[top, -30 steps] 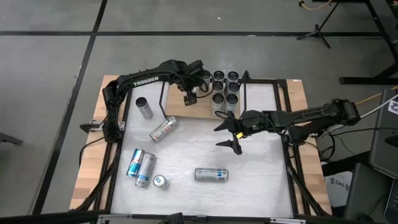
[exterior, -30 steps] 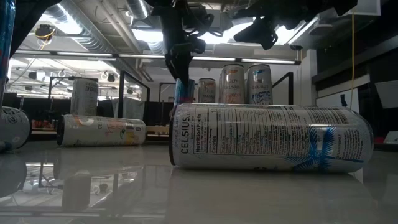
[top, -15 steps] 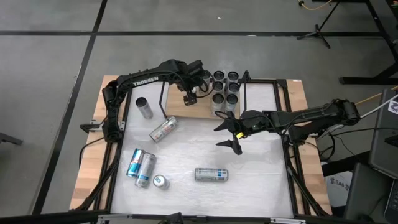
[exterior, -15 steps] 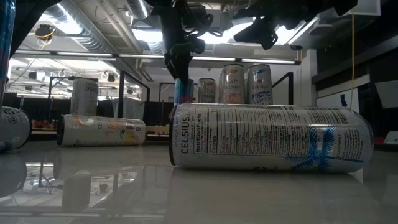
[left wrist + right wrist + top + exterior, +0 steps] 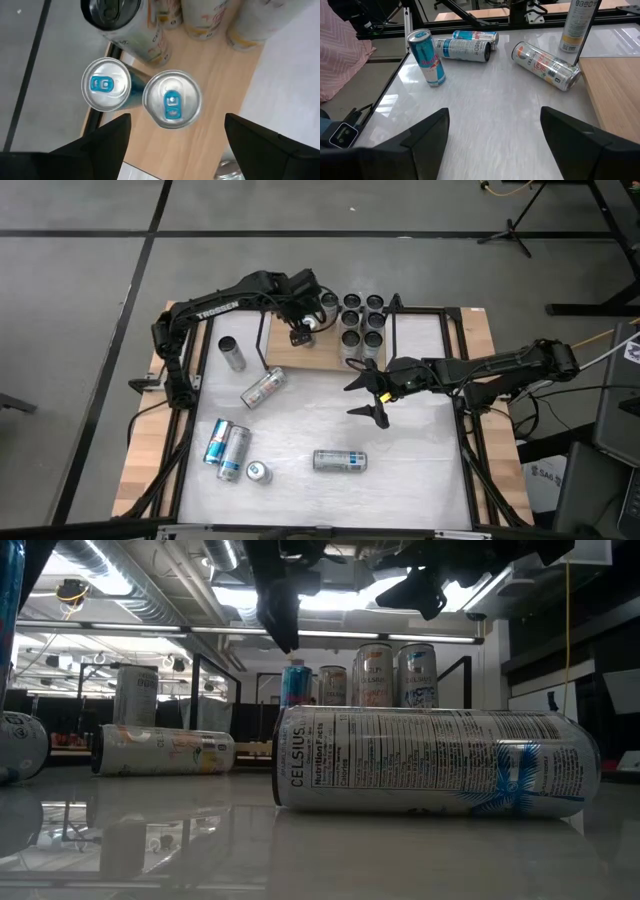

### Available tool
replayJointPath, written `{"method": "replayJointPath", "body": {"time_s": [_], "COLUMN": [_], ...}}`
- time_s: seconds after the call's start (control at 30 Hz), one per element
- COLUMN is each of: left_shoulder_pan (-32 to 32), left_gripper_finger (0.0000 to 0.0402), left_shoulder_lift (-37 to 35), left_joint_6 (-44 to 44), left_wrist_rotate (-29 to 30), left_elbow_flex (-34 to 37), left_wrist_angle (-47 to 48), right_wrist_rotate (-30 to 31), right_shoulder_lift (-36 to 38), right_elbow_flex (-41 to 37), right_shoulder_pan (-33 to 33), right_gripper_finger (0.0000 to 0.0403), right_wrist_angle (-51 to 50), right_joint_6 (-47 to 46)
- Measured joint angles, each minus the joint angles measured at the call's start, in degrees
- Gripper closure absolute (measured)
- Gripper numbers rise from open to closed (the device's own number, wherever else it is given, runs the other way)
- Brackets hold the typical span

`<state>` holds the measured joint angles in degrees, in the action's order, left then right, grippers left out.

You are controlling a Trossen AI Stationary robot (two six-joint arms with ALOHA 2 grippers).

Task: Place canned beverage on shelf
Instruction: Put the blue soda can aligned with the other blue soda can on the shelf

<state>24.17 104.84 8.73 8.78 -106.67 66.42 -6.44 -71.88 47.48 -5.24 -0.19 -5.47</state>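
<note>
From above, the left gripper (image 5: 303, 323) is seen over the shelf (image 5: 285, 355), jaws apart and empty. In its wrist view, a blue-tabbed can (image 5: 172, 99) stands upright on the board; a straight vertical lift would avoid knocking it. The right gripper (image 5: 372, 392), also apart, waits mid-table.

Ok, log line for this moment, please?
phase: post-release | left gripper: jaws open, above blue-tab cans on shelf | right gripper: jaws open, idle mid-table
</note>
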Motion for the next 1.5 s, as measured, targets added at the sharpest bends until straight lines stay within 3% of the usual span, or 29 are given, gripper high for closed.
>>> {"method": "replayJointPath", "body": {"time_s": [0.27, 0.47, 0.67, 0.93, 1.5], "left_shoulder_pan": [-1.9, -2.6, -2.5, -3.5, -6.2], "left_gripper_finger": [0.0090, 0.0090, 0.0090, 0.0090, 0.0090], "left_shoulder_lift": [-0.2, 0.0, 0.0, 0.0, 3.3], "left_joint_6": [-2.2, -21.8, -34.8, -39.8, -41.6], "left_wrist_rotate": [0.2, 9.4, 9.8, 10.3, 17.4], "left_elbow_flex": [0.0, 0.0, 0.0, 0.0, 0.0], "left_wrist_angle": [-0.1, -0.1, -0.1, -0.5, -2.8], "right_wrist_rotate": [0.0, 0.0, 0.0, 0.0, 0.0], "right_shoulder_lift": [0.0, 0.0, 0.0, 0.0, 0.0], "right_elbow_flex": [0.0, 0.0, 0.0, 0.0, 0.0], "right_shoulder_pan": [0.0, 0.0, 0.0, 0.0, 0.0], "right_gripper_finger": [0.0100, 0.0100, 0.0100, 0.0100, 0.0100], "right_wrist_angle": [0.0, 0.0, 0.0, 0.0, 0.0], "right_joint_6": [0.0, 0.0, 0.0, 0.0, -0.2]}}
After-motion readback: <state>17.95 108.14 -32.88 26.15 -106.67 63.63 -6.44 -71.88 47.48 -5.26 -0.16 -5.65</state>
